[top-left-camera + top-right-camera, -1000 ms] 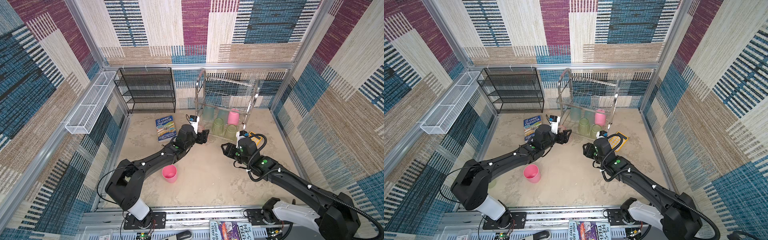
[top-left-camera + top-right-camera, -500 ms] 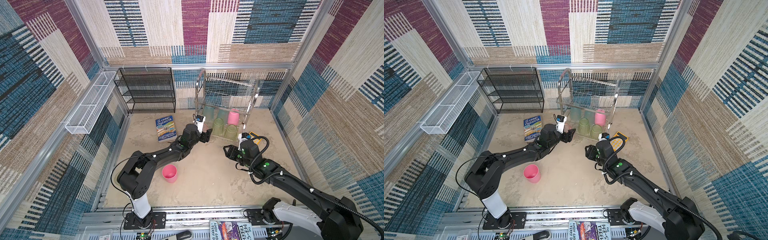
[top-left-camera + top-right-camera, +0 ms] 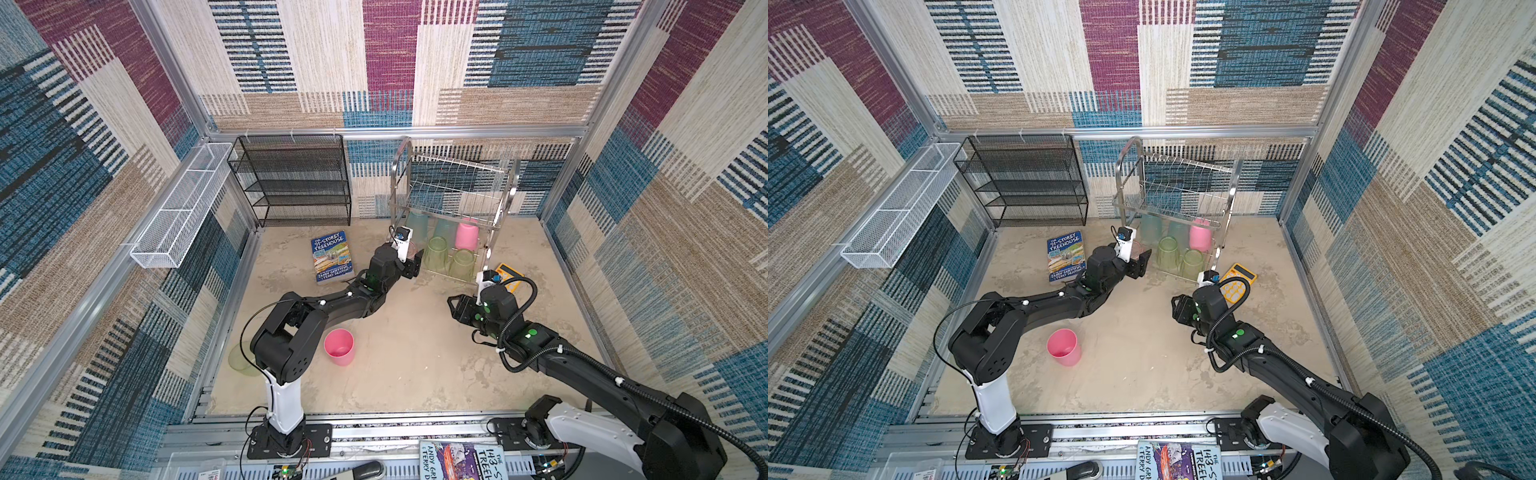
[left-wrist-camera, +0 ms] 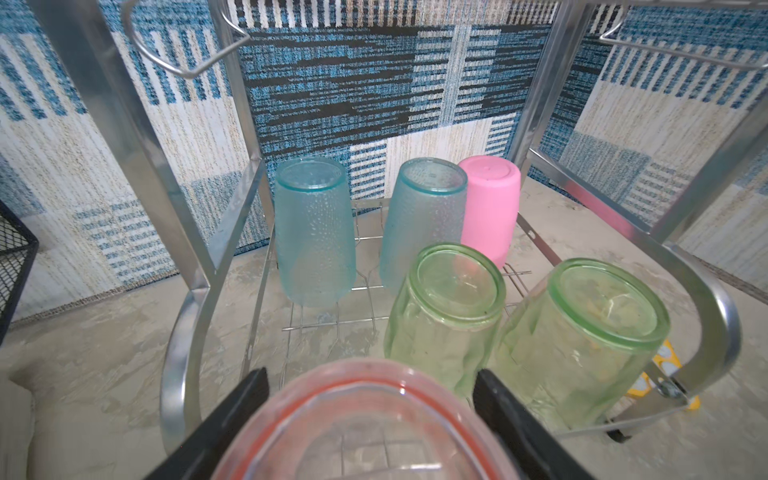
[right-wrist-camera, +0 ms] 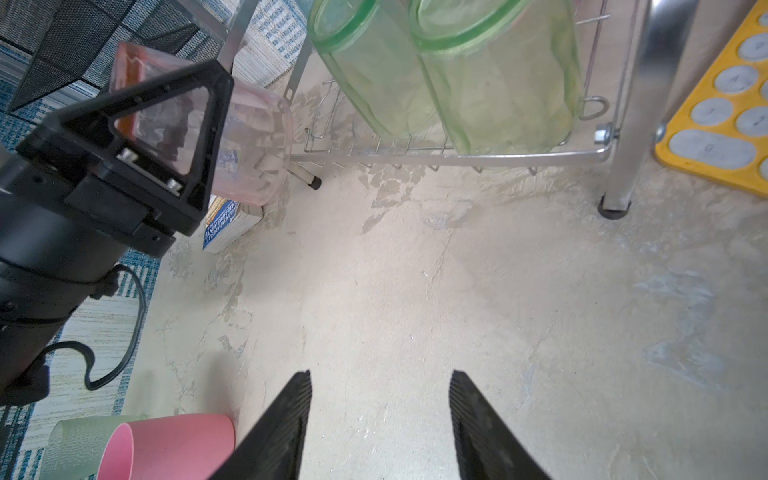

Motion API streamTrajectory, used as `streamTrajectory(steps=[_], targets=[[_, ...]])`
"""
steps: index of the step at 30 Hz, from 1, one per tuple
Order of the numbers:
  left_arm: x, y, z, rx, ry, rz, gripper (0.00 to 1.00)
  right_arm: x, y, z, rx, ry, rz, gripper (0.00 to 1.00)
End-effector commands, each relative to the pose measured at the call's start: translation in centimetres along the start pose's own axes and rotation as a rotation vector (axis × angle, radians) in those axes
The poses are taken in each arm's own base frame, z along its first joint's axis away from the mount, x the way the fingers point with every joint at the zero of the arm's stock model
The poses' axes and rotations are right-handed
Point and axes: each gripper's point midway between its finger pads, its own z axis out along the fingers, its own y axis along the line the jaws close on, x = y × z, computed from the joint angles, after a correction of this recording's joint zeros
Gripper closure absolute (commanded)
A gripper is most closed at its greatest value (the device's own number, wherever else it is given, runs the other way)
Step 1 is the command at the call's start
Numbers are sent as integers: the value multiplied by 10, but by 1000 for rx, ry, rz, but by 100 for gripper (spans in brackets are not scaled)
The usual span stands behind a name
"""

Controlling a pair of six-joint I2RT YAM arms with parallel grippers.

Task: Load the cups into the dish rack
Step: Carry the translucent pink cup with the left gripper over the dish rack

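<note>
My left gripper (image 4: 370, 384) pinches the salmon cup (image 4: 365, 428), mouth leading, probably so it lands upturned like the green cup (image 4: 444, 316) just ahead in the rack (image 4: 706, 320). My right gripper (image 5: 380, 386) hangs spread and empty, off to its side. Nearer my bases, a pink cup (image 3: 339, 347) waits on the table (image 3: 415, 374).

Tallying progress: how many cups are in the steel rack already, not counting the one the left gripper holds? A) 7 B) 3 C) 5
C: two teal cups, one pink cup and two green cups stand upside down on the lower tier of the rack; the left gripper holds a salmon cup at its front edge.
</note>
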Motion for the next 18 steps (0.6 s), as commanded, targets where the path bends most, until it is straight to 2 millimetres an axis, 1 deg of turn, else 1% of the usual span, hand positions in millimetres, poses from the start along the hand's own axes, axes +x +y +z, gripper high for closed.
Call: streamTrajectory(steps=[1, 5, 12, 18], targets=[[-23, 5, 5, -20, -95, 34, 40, -9, 7, 0, -31, -45, -14, 44], [-21, 8, 12, -27, -102, 44, 40, -9, 7, 1, -44, -60, -32, 44], [-17, 13, 21, -43, -111, 57, 40, -17, 19, 2, -113, -113, -99, 44], [-19, 20, 29, -56, -121, 56, 41, -24, 34, 1, -183, -160, -182, 44]])
